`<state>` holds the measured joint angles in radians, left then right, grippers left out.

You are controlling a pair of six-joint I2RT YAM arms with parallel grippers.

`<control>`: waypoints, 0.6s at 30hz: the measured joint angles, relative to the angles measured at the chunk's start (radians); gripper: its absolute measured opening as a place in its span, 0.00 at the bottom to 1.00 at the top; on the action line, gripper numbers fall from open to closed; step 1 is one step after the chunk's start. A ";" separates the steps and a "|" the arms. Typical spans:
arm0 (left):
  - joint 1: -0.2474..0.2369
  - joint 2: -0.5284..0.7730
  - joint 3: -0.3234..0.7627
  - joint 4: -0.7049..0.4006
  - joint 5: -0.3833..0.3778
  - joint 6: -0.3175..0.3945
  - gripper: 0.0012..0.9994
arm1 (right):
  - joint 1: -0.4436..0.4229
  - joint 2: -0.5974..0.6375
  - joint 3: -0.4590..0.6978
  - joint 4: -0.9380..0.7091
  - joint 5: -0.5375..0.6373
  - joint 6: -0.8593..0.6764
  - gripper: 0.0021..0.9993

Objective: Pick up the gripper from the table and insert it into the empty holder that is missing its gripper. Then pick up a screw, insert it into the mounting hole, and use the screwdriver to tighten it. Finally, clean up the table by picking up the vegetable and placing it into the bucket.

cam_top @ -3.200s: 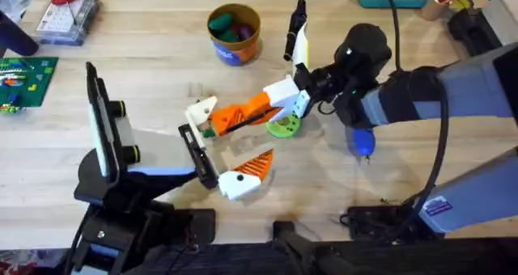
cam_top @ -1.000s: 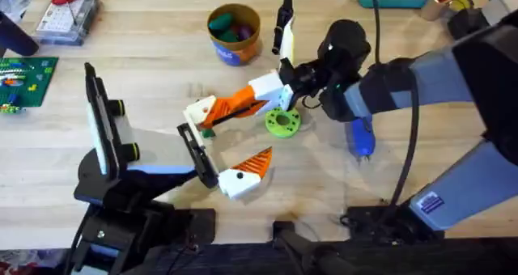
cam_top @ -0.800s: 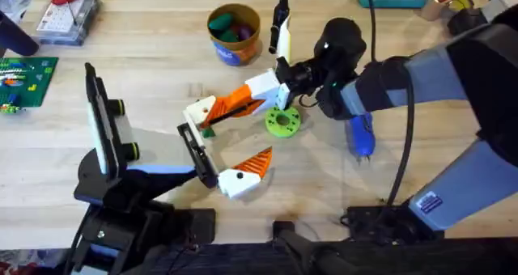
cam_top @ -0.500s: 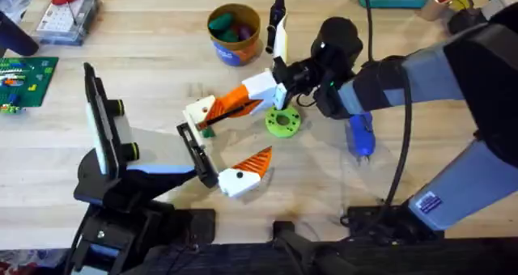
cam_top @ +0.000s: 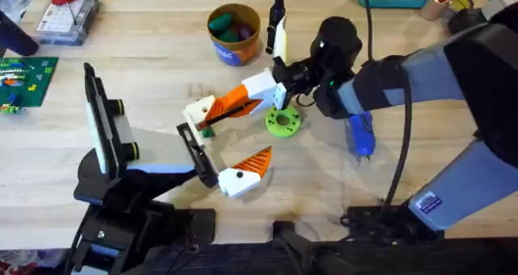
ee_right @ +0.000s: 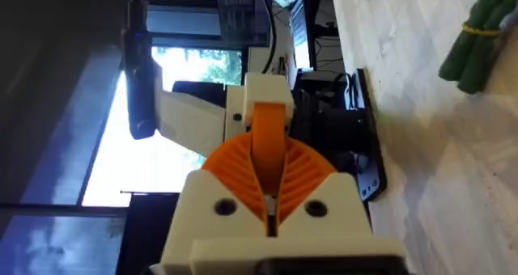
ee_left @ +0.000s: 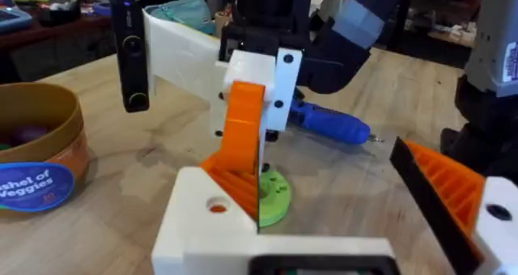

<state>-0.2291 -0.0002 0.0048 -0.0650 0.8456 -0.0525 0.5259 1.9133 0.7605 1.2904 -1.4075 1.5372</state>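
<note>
Pinched on the orange wedge of the gripper [cam_top: 243, 102], my right gripper [cam_top: 279, 85] carries the part with its base end leading away from the fingers, down and toward the left arm's side of the table [cam_top: 162, 73]. That long axis runs slantwise from my fingers to the empty holder [cam_top: 200, 114], and the wedge's base end looks to be touching or just entering the cream block; I judge the seating unfinished. In the left wrist view the orange finger [ee_left: 241, 133] comes down steeply into the holder [ee_left: 212, 218], roughly in line with it. What the coming push turns on is that line: the holder lies straight ahead of the base end, along the part's own axis.

My right arm reaches across the middle, wrist rolled so the fingers point sideways toward the holder. It is plainly the nearer arm. I cannot tell how the left gripper's fingers stand; that arm stays low near its base. Just beside my fingers lies a green disc [cam_top: 282, 122], with the screwdriver [cam_top: 360, 137] well off to the right; the bucket [cam_top: 234, 32] stands well apart beyond them.
</note>
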 joint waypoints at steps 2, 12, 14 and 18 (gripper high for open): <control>0.000 0.000 0.000 0.000 0.000 0.001 1.00 | 0.000 0.000 0.000 -0.004 0.000 0.002 0.13; 0.000 0.000 0.000 0.000 0.008 0.004 1.00 | 0.011 0.005 0.000 -0.011 0.004 -0.001 0.99; 0.000 0.000 0.000 0.000 0.007 0.004 1.00 | 0.011 0.005 0.000 -0.011 0.004 0.000 0.99; 0.000 0.000 0.000 0.000 0.007 0.004 1.00 | 0.011 0.005 0.000 -0.011 0.004 -0.001 0.99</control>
<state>-0.2295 -0.0002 0.0048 -0.0647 0.8528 -0.0486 0.5365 1.9182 0.7605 1.2797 -1.4032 1.5365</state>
